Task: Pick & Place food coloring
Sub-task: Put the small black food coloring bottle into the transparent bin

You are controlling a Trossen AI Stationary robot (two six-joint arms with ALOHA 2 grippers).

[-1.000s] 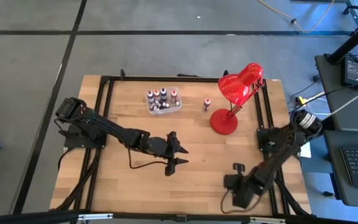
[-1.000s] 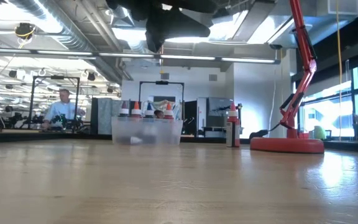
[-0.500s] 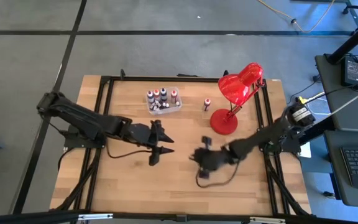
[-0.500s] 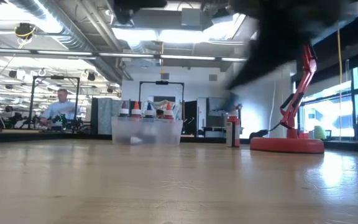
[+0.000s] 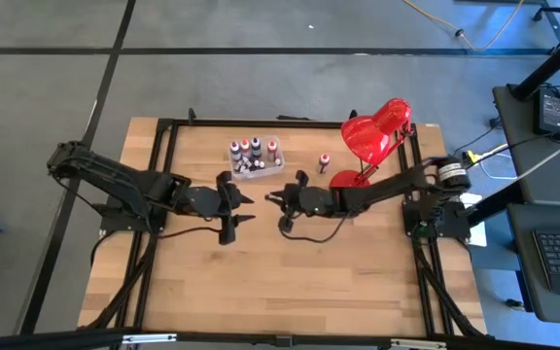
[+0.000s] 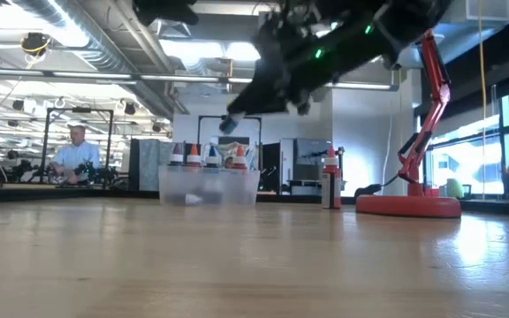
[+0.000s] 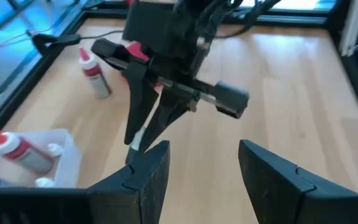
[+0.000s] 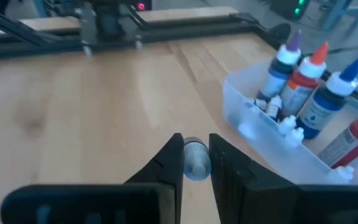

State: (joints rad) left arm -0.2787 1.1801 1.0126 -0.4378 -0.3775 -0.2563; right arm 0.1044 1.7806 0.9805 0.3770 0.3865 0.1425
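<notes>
My right gripper hangs above the table's middle, shut on a small bluish food coloring bottle. It also shows high in the low view. My left gripper is open, just left of it and facing it, fingers spread in the left wrist view. The clear box near the far edge holds several white-capped bottles, some upright. One red bottle stands alone on the wood to the box's right. My right gripper pinches the small bottle between its two fingers. The bottle's round end faces the wrist camera, so it lies along the fingers. The fingers come from the table's right, slanting down. The bottle is lifted clear of the table.
A red desk lamp stands on its round base at the far right, beside the right arm. A black frame borders the table. Bare wood lies toward the near edge. A person sits in the room beyond.
My right arm has swung fast from the near right corner across the table toward the middle and the far edge, ending close to the box. My left gripper has drawn back toward the left and far edges, staying open.
</notes>
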